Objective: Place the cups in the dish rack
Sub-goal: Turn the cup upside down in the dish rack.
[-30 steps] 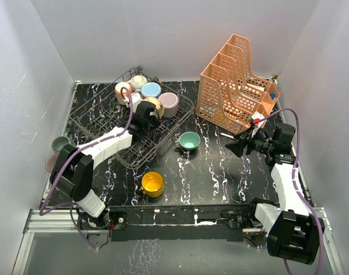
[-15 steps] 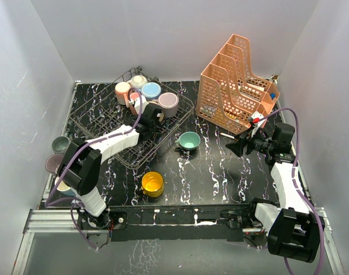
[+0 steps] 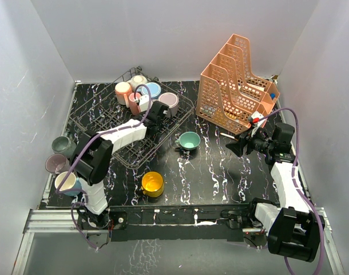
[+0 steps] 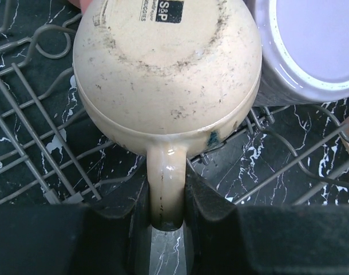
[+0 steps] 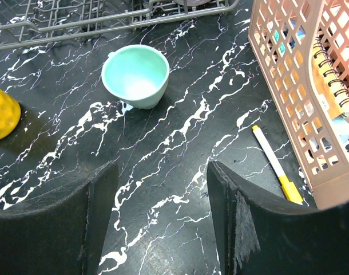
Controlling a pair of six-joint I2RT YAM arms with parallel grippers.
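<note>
**A:** Where the left claw (image 4: 166, 200) reaches into the dish rack (image 3: 94, 117), what has it got?

**B:** The tan cup (image 4: 166, 74), turned bottom-up over the wires. The claw is pinching its handle between both fingers.

**A:** And the neighbours?

**B:** A lilac cup (image 4: 312, 46) sits just beside it, on the side toward the bench's right edge. Further back in the rack are a pink cup (image 3: 123, 90), a cream cup (image 3: 139, 80) and a blue cup (image 3: 153, 89). The rack itself sits in the far left part of the bench (image 3: 220, 177).

**A:** Any cups outside it?

**B:** A teal cup (image 5: 134, 74) stands upright near the middle of the bench, just off the rack's corner. A yellow cup (image 3: 153, 183) is closer to the near edge. Three more cups (image 3: 56, 163) line the left edge.

**A:** The other arm?

**B:** The right claw (image 5: 162, 172) hangs over the right half of the bench with its fingers spread and nothing between them. An orange organizer (image 3: 237, 83) fills the far right corner, and a pen (image 5: 277, 166) lies on the bench just beside its base.
</note>
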